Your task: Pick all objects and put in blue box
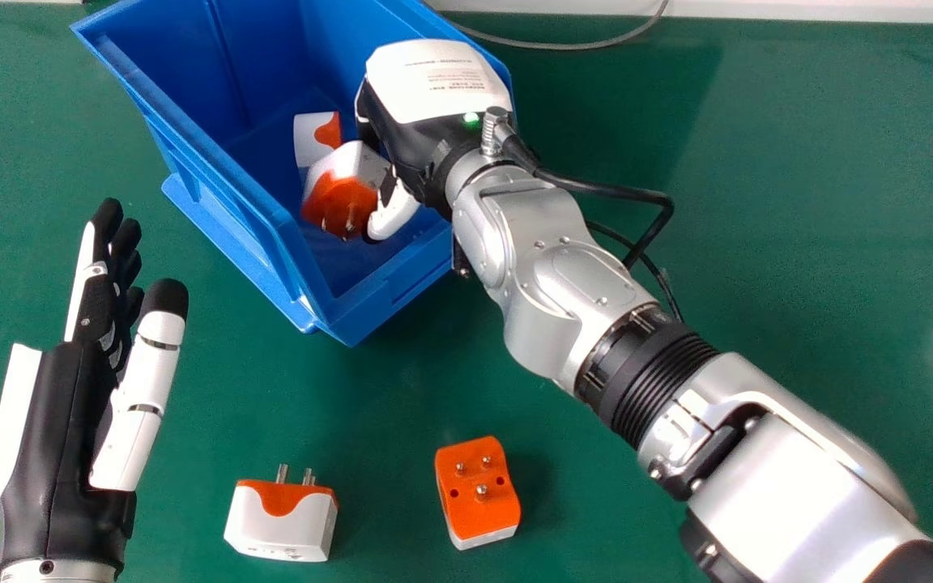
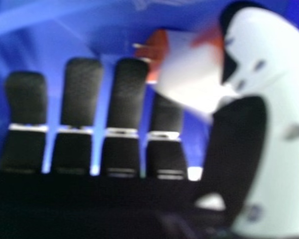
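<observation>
Blue box [image 1: 402, 285] holds one adapter [image 1: 317, 139]; a second adapter [image 1: 349, 182] sits inside by my right hand [image 1: 426, 89], fingers extended, full release unclear. Two remain before the box: a white-sided plug [image 1: 282, 522] and an orange-faced plug [image 1: 479, 486]. Left of it, my left hand [image 1: 61, 421] idles; behind, a grey cable [image 1: 580, 47]. My right forearm [image 1: 551, 275] overhangs its near side.

On the table [image 1: 798, 202], the box [image 1: 394, 283] stands at the far side, left of the middle. Inside the box there is one plug adapter [image 1: 313, 142], and before it, a little to the right, a second adapter [image 1: 345, 190], next to the thumb of the right hand [image 1: 434, 81]. Before the box, on the table, there are a third adapter [image 1: 280, 526] and, to its right and apart from it, a fourth adapter [image 1: 475, 498]. The left hand [image 1: 57, 421] is to the left of these two. A cable [image 1: 580, 44] lies to the right of the box, at the back.
</observation>
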Robot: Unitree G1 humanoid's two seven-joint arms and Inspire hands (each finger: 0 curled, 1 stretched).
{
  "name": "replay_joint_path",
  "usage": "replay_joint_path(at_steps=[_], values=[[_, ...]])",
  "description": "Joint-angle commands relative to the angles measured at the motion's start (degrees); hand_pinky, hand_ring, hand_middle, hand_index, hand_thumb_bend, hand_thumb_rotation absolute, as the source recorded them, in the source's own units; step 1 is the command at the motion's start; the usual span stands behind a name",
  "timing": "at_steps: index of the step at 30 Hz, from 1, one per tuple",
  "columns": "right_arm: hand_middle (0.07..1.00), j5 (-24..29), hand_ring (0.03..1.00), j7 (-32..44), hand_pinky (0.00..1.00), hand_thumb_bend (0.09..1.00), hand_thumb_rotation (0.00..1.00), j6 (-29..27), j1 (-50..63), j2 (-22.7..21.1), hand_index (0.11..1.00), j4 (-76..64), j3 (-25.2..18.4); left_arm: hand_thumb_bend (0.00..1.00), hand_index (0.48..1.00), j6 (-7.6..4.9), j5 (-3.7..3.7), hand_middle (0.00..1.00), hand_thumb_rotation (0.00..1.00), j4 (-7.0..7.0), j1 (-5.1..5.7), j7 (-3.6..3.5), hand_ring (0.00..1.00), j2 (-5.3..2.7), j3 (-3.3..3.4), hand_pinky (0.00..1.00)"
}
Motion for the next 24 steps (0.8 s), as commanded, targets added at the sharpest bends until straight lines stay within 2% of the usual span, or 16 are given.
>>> replay_joint_path(at_steps=[1, 4, 6, 8, 13, 17, 20, 24], values=[[0.471, -0.1, 0.381, -1.0, 0.27, 0.474, 0.15, 0.1, -2.7, -0.3, 0.49, -0.5, 0.2, 0.43, 0.993, -1.11, 0.21, 1.0, 0.89, -1.55, 0.52, 0.25, 1.0, 0.15, -0.01, 1.0], [0.46, 0.1, 0.369, -1.6, 0.26, 0.476, 0.15, -0.3, -2.6, -0.4, 0.489, -0.2, 0.2, 0.43, 0.992, -0.95, 0.35, 1.0, 0.89, -1.67, 0.49, 0.11, 1.0, 0.43, -0.09, 1.0], [0.447, -0.1, 0.354, -2.5, 0.25, 0.477, 0.15, -0.5, -2.4, -0.6, 0.488, 0.1, 0.4, 0.44, 0.994, -1.27, 0.11, 1.0, 0.89, -1.6, 0.39, 0.06, 1.0, 0.39, -0.08, 1.0], [0.435, -0.4, 0.34, -3.5, 0.24, 0.48, 0.15, -0.7, -2.3, -0.7, 0.488, 0.2, 0.7, 0.44, 0.996, -1.4, 0.19, 1.0, 0.9, -1.72, 0.47, 0.21, 1.0, 0.25, -0.09, 1.0], [0.413, 0.2, 0.316, -6.6, 0.22, 0.482, 0.14, -2.6, -1.6, -1.3, 0.488, 0.5, 0.5, 0.45, 0.997, -0.1, 0.2, 1.0, 0.91, -2.44, 1.07, 0.44, 1.0, -0.02, -0.25, 1.0], [0.424, 0.6, 0.326, -6.8, 0.23, 0.481, 0.15, -2.9, -1.5, -1.4, 0.489, 0.1, 0.2, 0.44, 0.999, 0.1, 0.13, 1.0, 0.9, -2.25, 0.93, 0.51, 1.0, -0.07, -0.28, 1.0], [0.42, 1.1, 0.326, -6.9, 0.23, 0.482, 0.15, -3.2, -1.5, -1.3, 0.489, -0.3, -0.1, 0.44, 0.999, -0.03, 0.06, 1.0, 0.9, -2.1, 0.68, 0.38, 1.0, 0.07, -0.27, 1.0], [0.393, 1.6, 0.304, -6.8, 0.21, 0.483, 0.16, -3.4, -1.8, -1.3, 0.486, -0.6, -0.3, 0.43, 0.999, -1.12, 0.51, 1.0, 0.9, -1.74, 0.36, 0.5, 1.0, 0.11, -0.22, 1.0]])
